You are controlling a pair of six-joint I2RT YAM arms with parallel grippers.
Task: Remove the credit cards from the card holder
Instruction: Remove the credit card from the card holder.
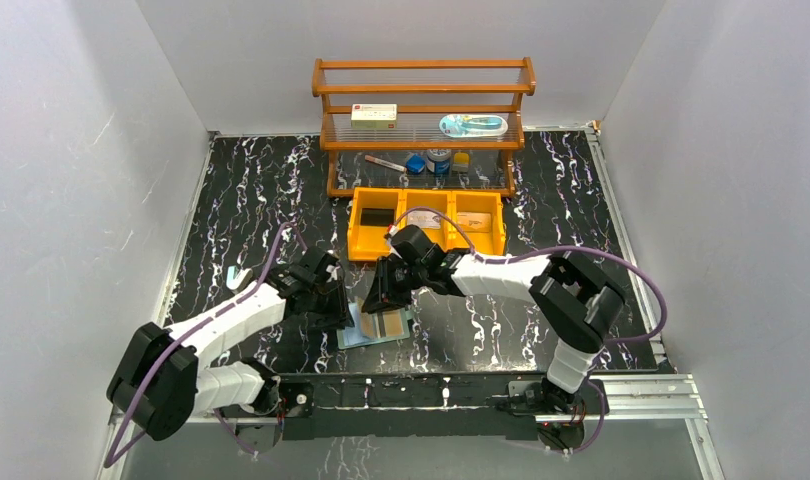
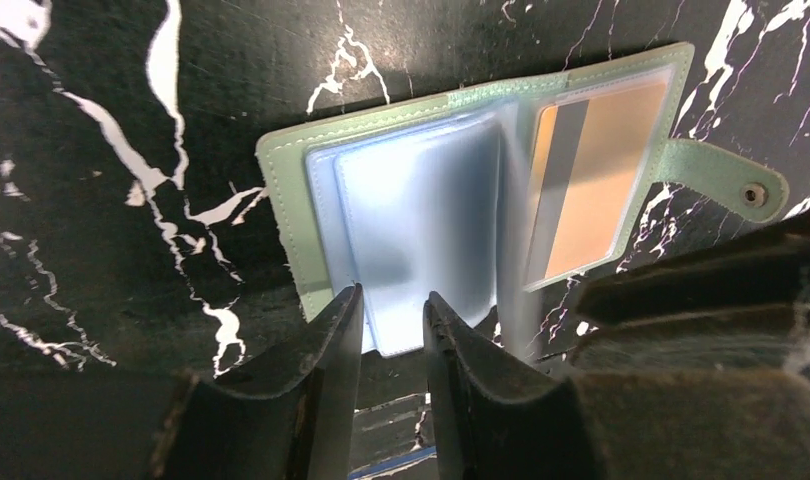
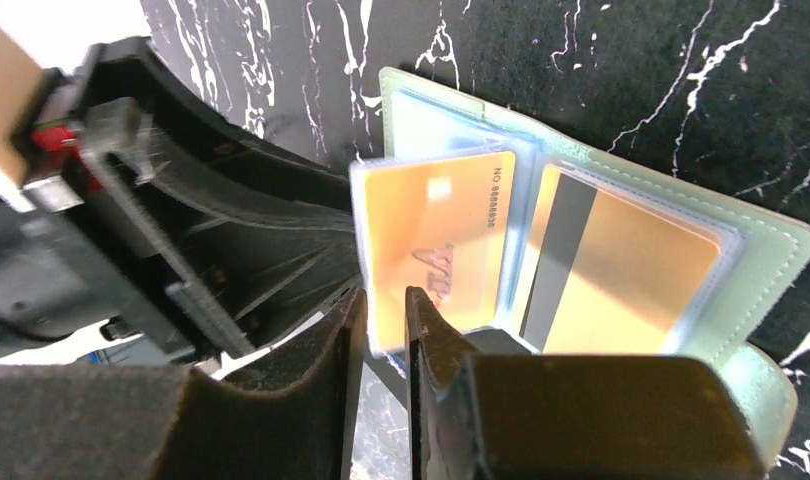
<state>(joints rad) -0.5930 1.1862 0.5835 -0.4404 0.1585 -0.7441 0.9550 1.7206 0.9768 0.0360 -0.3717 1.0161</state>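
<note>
The card holder (image 1: 356, 338) lies open on the black marbled table, sage green with pale blue sleeves (image 2: 421, 210) and a snap tab (image 2: 726, 185). An orange-tan credit card (image 2: 606, 170) with a dark stripe sits in the right-hand sleeve. In the right wrist view another orange card (image 3: 436, 240) in a sleeve page stands raised, facing the camera, beside the striped card (image 3: 631, 270). My right gripper (image 3: 381, 315) is open a narrow gap, its tips at that page's lower edge. My left gripper (image 2: 393, 310) is open too, with its tips at the near edge of the blue sleeves.
An orange three-compartment bin (image 1: 428, 222) sits just behind the grippers, with a dark flat item (image 1: 378, 216) in its left compartment. Behind it a wooden rack (image 1: 424, 120) holds a white box (image 1: 373, 116) and small items. White walls close in both sides.
</note>
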